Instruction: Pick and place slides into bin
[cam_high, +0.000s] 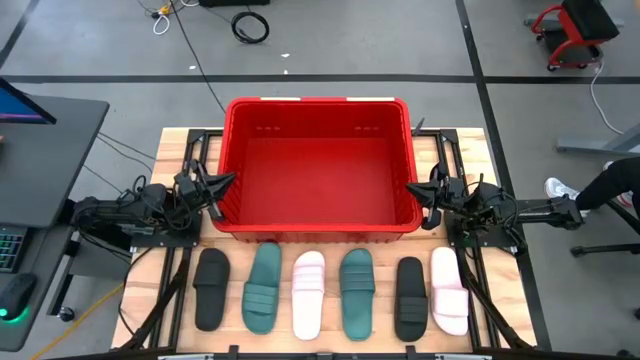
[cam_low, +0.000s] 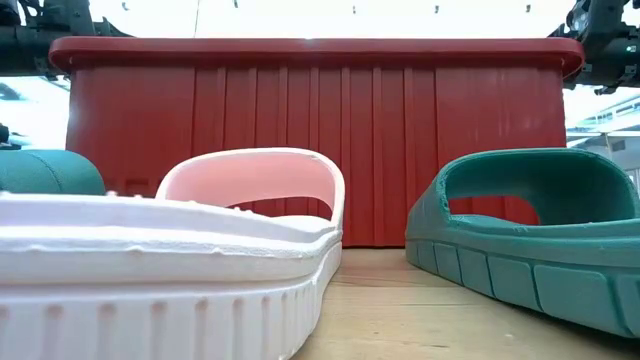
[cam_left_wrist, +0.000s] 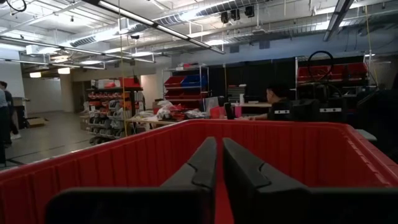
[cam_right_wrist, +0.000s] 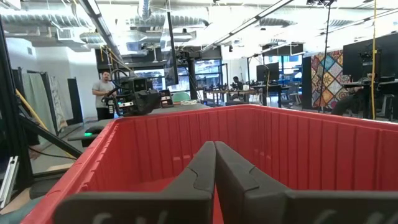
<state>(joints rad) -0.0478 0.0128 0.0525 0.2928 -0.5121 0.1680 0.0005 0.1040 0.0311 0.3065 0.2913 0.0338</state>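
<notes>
At either end of the bin, the two hands wait level with its rim. The left hand (cam_high: 222, 187) sits just outside the left wall, its two dark fingers (cam_left_wrist: 200, 165) pressed together with only a hairline between them, gripping nothing and pointing across the crate. The right hand (cam_high: 418, 192) mirrors it at the right wall, fingers (cam_right_wrist: 205, 165) likewise closed on nothing. Both arms lie low along the sides of the worktop (cam_high: 170, 145).

Between them stands the bin (cam_high: 232, 160), bright red and, as far as I can see from above, holding no slides yet. All six slides lie in a neat row on the worktop just in front of its near wall: a black slide (cam_high: 211, 287) at the left end, then a teal slide (cam_high: 264, 286), a pale slide (cam_high: 308, 294), a second teal slide (cam_high: 357, 293), a second black slide (cam_high: 410, 298), and a second pale slide (cam_high: 448, 290) at the right end. They sit close beside one another, not overlapping.

My read is that the job has not begun: this looks like the start pose before the first pick. The next move calls for one hand to spread its fingers, swing back from the bin wall toward the row, and drop over a strap; the end slides look easiest to reach, each lying nearest its own arm. The tight spacing means a careless descent could nudge a neighbour.
</notes>
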